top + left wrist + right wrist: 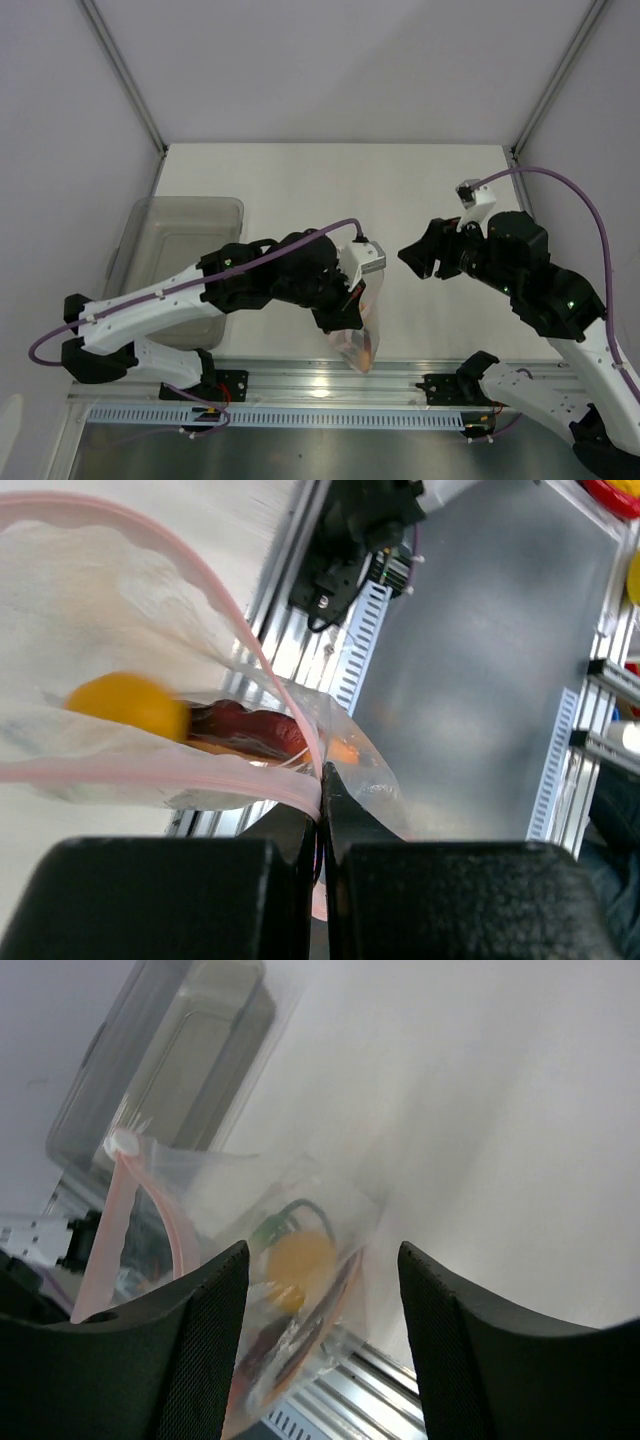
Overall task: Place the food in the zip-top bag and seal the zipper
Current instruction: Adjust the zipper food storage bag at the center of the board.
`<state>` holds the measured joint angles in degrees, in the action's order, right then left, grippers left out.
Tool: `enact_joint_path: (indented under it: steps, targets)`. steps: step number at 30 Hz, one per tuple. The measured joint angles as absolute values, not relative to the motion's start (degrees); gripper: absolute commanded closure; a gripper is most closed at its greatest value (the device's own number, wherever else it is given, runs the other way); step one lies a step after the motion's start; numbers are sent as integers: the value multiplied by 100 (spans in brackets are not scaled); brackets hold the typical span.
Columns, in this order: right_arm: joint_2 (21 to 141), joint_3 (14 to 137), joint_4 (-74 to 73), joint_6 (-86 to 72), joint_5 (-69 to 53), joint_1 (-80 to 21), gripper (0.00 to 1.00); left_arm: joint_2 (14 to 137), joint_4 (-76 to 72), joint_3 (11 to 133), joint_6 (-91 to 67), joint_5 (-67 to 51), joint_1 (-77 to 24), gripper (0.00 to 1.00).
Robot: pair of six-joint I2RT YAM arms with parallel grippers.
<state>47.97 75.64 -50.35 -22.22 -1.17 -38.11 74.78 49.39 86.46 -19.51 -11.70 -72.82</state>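
The clear zip-top bag [362, 338] hangs off the table's near edge from my left gripper [348, 300]. In the left wrist view that gripper [322, 772] is shut on the pinkish zipper [200, 780] at one end of the mouth. The two strips stand apart further along. Food lies inside: a yellow fruit [130, 705], a dark red piece [250, 730] and an orange piece [343, 750]. My right gripper [415, 255] hovers open to the right of the bag, apart from it. Its view shows the bag [200, 1175], the yellow fruit [300, 1260] and green stems [290, 1212] between its fingers [200, 1340].
A translucent grey bin [170, 235] stands at the table's left, behind the left arm. An aluminium rail [300, 382] runs along the near edge under the hanging bag. White walls enclose the table on the far side and both flanks.
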Motion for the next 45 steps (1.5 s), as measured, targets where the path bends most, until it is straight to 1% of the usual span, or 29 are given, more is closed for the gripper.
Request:
enact_joint_path:
  steps: [1,4,12,16,17,19,23,27,30,35,45]
  targets:
    - [4755,7483,-4991,-2182,-329,-3811,39,7389,4989,8630,-1887,-1275,-7282,99]
    - [4683,7242,-4821,-2084,-952,-3811,40,7089,5166,8604,-1734,-1581,-7264,99]
    - [4676,6471,-3723,-2121,-2604,-3811,36,5931,5288,8604,-1608,-2655,-7249,99]
    - [4842,6372,-3085,-2095,-3459,-3806,29,5621,5293,8604,-1682,-3330,-7249,100]
    - [4901,6372,-2888,-2086,-3695,-3806,25,5594,5293,8604,-1715,-3500,-7251,99]
    - [5004,6372,-2484,-2075,-4123,-3806,20,5529,5299,8602,-1802,-3813,-7251,99]
    - [5253,6377,-1632,-2102,-4978,-3806,17,5507,5360,8595,-1931,-4145,-7262,100]
    - [5651,6392,-703,-2134,-5708,-3907,16,5395,5426,8595,-2029,-4340,-7273,99]
    - [6110,6497,-207,-2056,-6123,-4167,15,5242,5428,8595,-2110,-4484,-7282,99]
    - [6890,6923,56,-1739,-6659,-4556,14,5137,5424,8595,-2206,-4724,-7317,99]
    - [7902,7660,589,-1562,-7658,-4764,15,5253,5441,8591,-2257,-4980,-7338,100]
